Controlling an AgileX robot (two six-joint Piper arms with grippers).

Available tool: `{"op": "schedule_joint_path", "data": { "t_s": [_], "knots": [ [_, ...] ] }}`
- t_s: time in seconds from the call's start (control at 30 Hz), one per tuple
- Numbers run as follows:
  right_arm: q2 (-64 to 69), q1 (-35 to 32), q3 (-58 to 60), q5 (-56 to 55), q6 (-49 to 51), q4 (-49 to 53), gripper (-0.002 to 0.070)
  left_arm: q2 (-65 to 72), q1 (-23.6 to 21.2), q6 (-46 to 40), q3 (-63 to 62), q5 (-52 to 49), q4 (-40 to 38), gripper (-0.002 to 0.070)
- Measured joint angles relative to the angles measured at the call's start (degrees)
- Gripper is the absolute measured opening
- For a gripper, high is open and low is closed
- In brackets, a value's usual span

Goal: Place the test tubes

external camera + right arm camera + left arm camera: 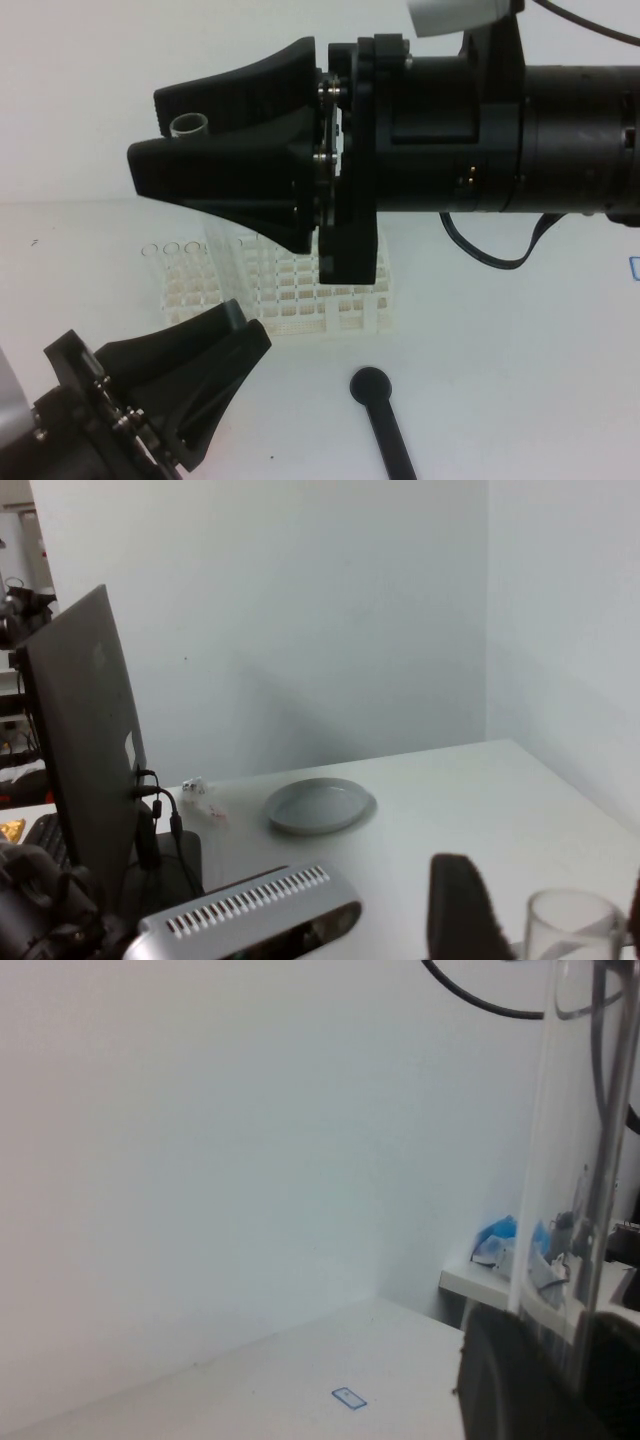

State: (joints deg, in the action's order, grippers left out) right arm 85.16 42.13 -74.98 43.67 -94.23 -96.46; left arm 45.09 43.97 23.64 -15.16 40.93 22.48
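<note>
A white test tube rack (300, 295) stands mid-table, with several clear tubes (175, 262) in its left end. My right gripper (150, 128) hangs high above the rack, pointing left, open around a clear test tube (188, 125) whose open rim shows between the fingers. The right wrist view shows that rim (575, 920) in the right gripper (548, 920). My left gripper (250, 330) is at the front left, just before the rack, shut on the same upright clear tube (222, 265). In the left wrist view this tube (570, 1160) rises from the left gripper (565, 1360).
A black round-headed tool (378, 400) lies on the table in front of the rack's right end. A small blue label (634, 266) sits at the right edge. The right wrist view shows a grey plate (318, 805) and a laptop (85, 750) beyond the table.
</note>
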Motion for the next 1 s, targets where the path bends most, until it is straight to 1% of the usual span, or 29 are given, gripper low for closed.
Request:
{"op": "schedule_joint_path", "data": {
  "t_s": [0.1,0.23,0.27,0.53,0.63,0.73,0.83,0.87,0.93,1.0],
  "knots": [
    [0.00,0.00,0.00,-0.12,0.00,0.00,0.0299,0.00,0.00,0.12,0.00,1.01,0.00,0.0105],
    [0.00,0.11,0.00,-0.12,0.00,0.00,0.0151,0.00,0.00,0.72,0.00,1.11,-0.41,0.0105],
    [0.00,0.21,0.00,-0.12,-0.11,0.00,0.0134,0.00,0.00,0.86,0.00,1.17,-0.41,0.0105],
    [0.00,0.21,0.00,-0.14,0.00,-0.13,0.0123,0.00,0.00,1.88,0.00,1.05,-1.75,0.0105],
    [0.18,0.21,-0.04,-0.14,0.09,-0.13,0.0123,0.00,0.00,2.01,0.00,0.96,-1.88,0.0116],
    [0.33,0.21,-0.13,-0.39,-0.11,-0.17,0.0123,0.00,0.00,2.36,0.00,0.84,-2.29,0.0153],
    [0.33,0.21,-0.17,-1.34,-1.80,-0.17,0.0123,-0.82,0.00,2.72,0.00,-1.11,-3.15,0.0237],
    [0.33,0.21,-0.17,-2.39,-2.44,-0.17,0.0123,-1.48,0.00,2.62,0.00,-2.43,-3.24,0.0268],
    [0.33,0.21,-0.26,-5.18,-3.50,-0.17,0.0123,-2.79,0.00,2.32,0.00,-4.65,-3.24,0.0306],
    [0.33,0.21,-0.26,-8.62,-5.10,-0.17,0.0123,-4.69,0.00,0.53,0.00,-6.33,-3.24,0.0324]
  ]
}}
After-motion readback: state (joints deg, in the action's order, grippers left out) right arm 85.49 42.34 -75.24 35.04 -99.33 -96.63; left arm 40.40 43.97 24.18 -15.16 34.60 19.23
